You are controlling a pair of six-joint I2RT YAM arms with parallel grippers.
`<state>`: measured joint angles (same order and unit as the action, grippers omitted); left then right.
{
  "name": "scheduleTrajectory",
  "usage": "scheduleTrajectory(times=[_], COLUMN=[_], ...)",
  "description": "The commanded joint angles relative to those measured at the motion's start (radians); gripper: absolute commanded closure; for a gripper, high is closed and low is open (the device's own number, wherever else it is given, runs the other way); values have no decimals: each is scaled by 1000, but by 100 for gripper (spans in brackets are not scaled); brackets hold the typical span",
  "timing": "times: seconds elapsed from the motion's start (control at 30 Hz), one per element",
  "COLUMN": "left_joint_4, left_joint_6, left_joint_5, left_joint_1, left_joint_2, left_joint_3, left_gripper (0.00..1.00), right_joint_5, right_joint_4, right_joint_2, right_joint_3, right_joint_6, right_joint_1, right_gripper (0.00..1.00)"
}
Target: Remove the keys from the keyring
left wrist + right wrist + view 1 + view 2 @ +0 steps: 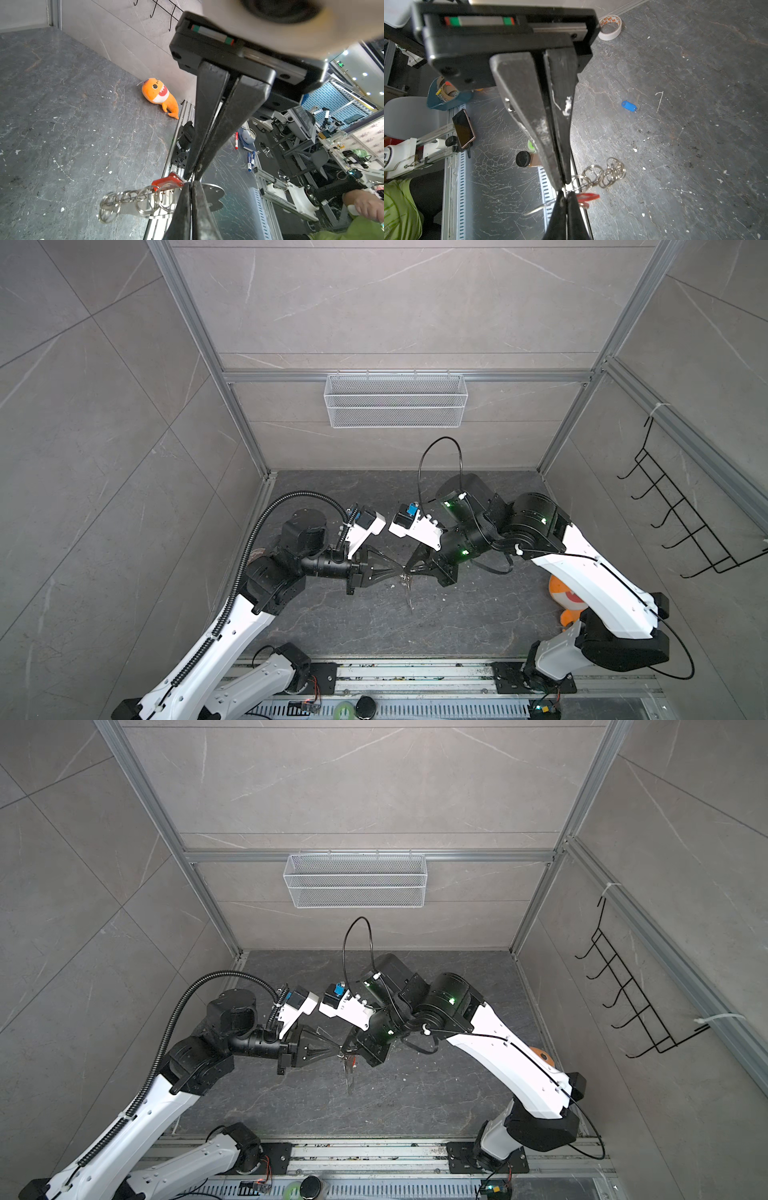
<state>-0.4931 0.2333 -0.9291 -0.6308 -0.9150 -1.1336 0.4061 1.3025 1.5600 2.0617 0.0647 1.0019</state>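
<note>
Both grippers meet tip to tip above the middle of the dark table, left gripper [400,571] [192,185] and right gripper [409,570] [564,193], each shut. The keyring [135,199] [605,174], a chain of silver rings, hangs between and below them [349,1079]. In the left wrist view, my left jaws pinch it beside a flat silver piece [215,194]; I cannot tell whether that is a key or the tag. The red key [166,180] [588,196] juts out at my right gripper's tips. A blue key [629,106] lies loose on the table.
An orange shark toy [158,93] [559,593] lies by the right wall. A tape roll [610,27] sits on the table near the left arm. A white wire basket [395,400] hangs on the back wall, a black hook rack [685,510] on the right wall.
</note>
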Motion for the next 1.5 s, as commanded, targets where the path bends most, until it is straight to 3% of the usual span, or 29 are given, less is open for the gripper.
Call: scheduleTrajectory(times=[0.0, 0.13, 0.4, 0.6, 0.87, 1.3, 1.47], left_joint_4=[63, 108, 333, 549, 566, 559, 559], left_joint_6=[16, 28, 66, 116, 181, 192, 201], left_joint_5=[-18, -1, 193, 354, 434, 391, 428], left_joint_1=[-2, -3, -3, -2, -2, -2, -2], left_joint_2=[13, 32, 157, 242, 228, 220, 228], left_joint_3=[-17, 8, 134, 239, 234, 225, 225], left_gripper=[100, 100, 100, 100, 100, 100, 100], right_joint_5=[11, -2, -93, -102, -110, -220, -201], right_joint_4=[-23, -83, -392, -615, -745, -830, -813], right_joint_2=[6, -17, -190, -335, -384, -376, -354], right_joint_3=[27, 2, -211, -407, -591, -681, -671], right_joint_6=[4, -21, -79, -97, -116, -110, -114], right_joint_1=[12, 14, 14, 14, 14, 17, 17], right_gripper=[100, 100, 61, 50, 46, 40, 53])
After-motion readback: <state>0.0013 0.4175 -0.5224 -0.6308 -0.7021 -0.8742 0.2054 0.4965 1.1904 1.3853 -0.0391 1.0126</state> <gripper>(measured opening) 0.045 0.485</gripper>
